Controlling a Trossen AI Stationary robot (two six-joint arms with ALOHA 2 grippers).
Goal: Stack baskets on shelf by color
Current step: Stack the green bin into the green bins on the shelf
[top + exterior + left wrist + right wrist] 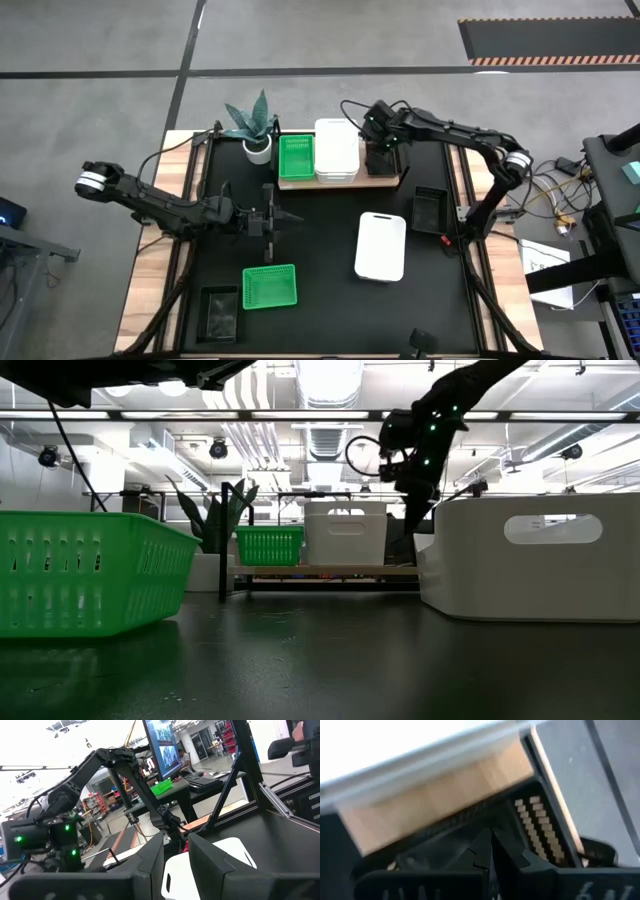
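Observation:
The wooden shelf point(392, 181) stands at the table's far side. On it sit a green basket point(295, 157) and a white basket point(336, 150). My right gripper point(380, 157) is over the shelf's right end, shut on a black basket point(536, 829). On the table rest another white basket point(381, 246), a green basket point(270, 286) and two black baskets point(430, 210) point(220, 310). My left gripper point(283, 220) hovers open near the table's middle, left of that white basket point(230, 851), touching nothing. My right gripper pinches the black basket's rim point(470, 851) between its two fingers, coming from above and pointing down. The basket sits level at the shelf's right end, beside the white basket point(395, 740). Whether its bottom rests on the board point(435, 805), I cannot tell.
A plant in a white pot point(257, 148) stands just left of the shelf. The shelf's black posts point(226, 540) rise at its ends. Cables and equipment lie beyond the table's right edge point(560, 200).

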